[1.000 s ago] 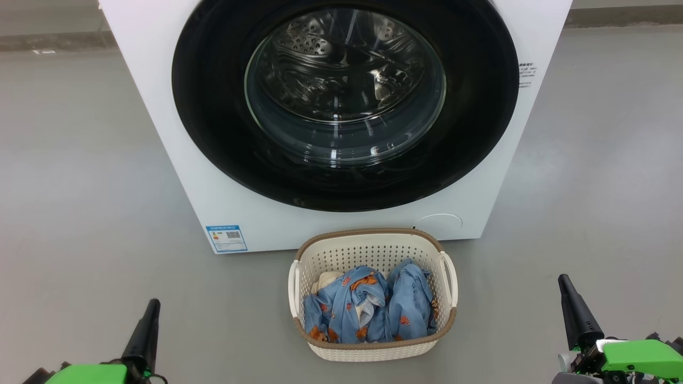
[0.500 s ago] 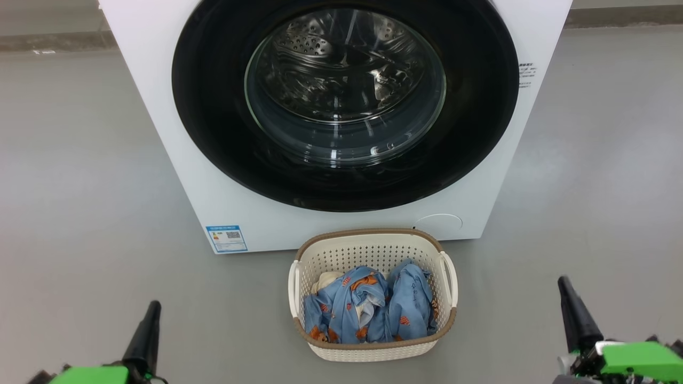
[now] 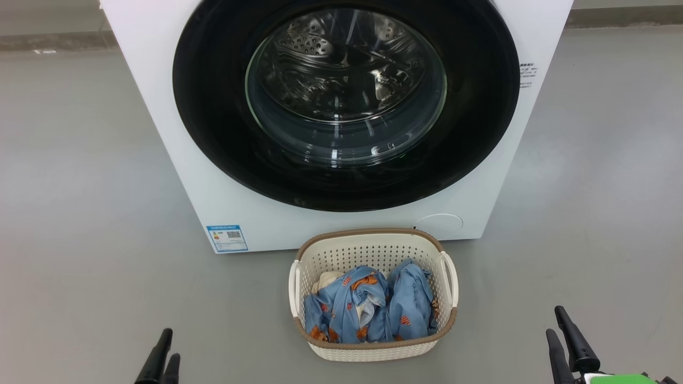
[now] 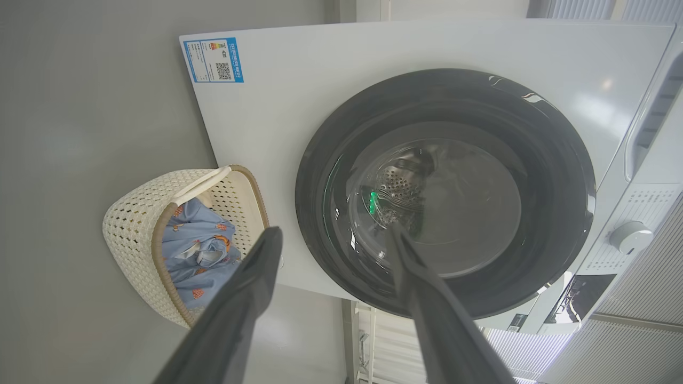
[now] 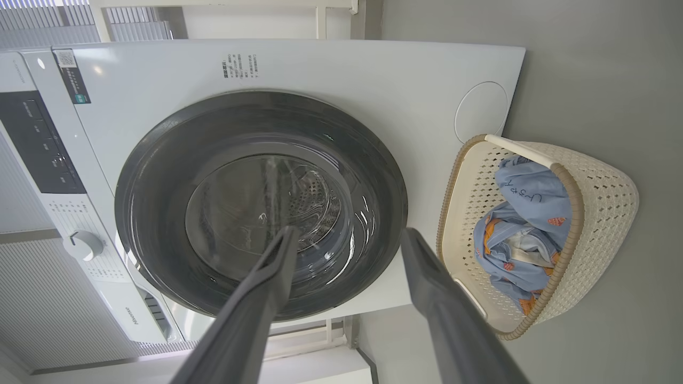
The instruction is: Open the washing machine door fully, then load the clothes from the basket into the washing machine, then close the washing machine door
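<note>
Head view first: the washing machine (image 3: 240,218) sits dead ahead on the grey floor (image 3: 80,160). The washing machine door (image 3: 346,101) is shut flat against it, so step one isn't done yet. The basket (image 3: 368,233) sits just in front of the machine, below the door, with the clothes (image 3: 368,309) heaped inside. The left gripper (image 3: 171,343) pokes up at the bottom left and the right gripper (image 3: 554,320) at the bottom right. Both are low and well short of the door, with the basket between them. The door lies up and forward from both, roughly midway, so I'd say neither arm is clearly nearer.

Left wrist view: it's rolled sideways. The fingers (image 4: 240,298) are spread wide and empty, one tip over the glass, the other over the white front beside the basket.

Right wrist view: same deal, fingers (image 5: 251,304) wide apart and holding nothing, one tip on the glass, the other between door and basket. The door's round, so there's no long axis to line up on. I can't make out a handle or which edge swings free, and I reckon the next reach hangs on that.
</note>
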Tool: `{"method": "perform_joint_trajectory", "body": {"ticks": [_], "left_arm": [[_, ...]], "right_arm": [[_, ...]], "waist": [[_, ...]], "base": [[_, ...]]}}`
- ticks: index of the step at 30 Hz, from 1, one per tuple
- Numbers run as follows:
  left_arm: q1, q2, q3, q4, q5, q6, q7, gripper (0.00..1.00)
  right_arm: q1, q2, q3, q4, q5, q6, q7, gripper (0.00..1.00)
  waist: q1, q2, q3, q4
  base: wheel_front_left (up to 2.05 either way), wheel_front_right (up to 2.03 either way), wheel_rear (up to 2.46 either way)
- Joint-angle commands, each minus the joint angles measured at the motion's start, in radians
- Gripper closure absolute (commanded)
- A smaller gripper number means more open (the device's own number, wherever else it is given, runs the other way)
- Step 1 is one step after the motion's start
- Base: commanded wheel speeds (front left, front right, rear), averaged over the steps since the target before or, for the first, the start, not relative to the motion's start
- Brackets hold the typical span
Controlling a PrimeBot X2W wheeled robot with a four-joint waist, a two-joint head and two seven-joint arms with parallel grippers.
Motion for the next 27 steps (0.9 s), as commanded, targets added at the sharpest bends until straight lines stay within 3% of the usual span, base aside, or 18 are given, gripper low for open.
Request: {"method": "perform_joint_trajectory", "body": {"ticks": [1,11,27], "left_arm": [[-0.026,0.016,0.002,-0.035,0.025,-0.001,-0.014,0.0],[-0.028,0.029,-0.005,-0.061,0.101,-0.001,-0.043,0.0],[-0.029,0.043,-0.007,-0.081,0.301,-0.002,-0.087,0.0]], "right_arm": [[-0.023,-0.007,0.009,-0.027,-0.021,0.0,-0.011,0.0],[-0.03,-0.015,0.021,-0.04,-0.097,0.0,-0.04,0.0],[-0.045,-0.045,0.065,-0.044,-0.31,0.0,-0.084,0.0]], "waist": [[0.0,-0.0001,0.001,0.001],[-0.0004,-0.0001,0.004,0.002],[-0.0004,-0.0001,0.005,0.004]], "base": [[0.0,0.0,0.0],[0.0,0.0,0.0],[0.0,0.0,0.0]]}}
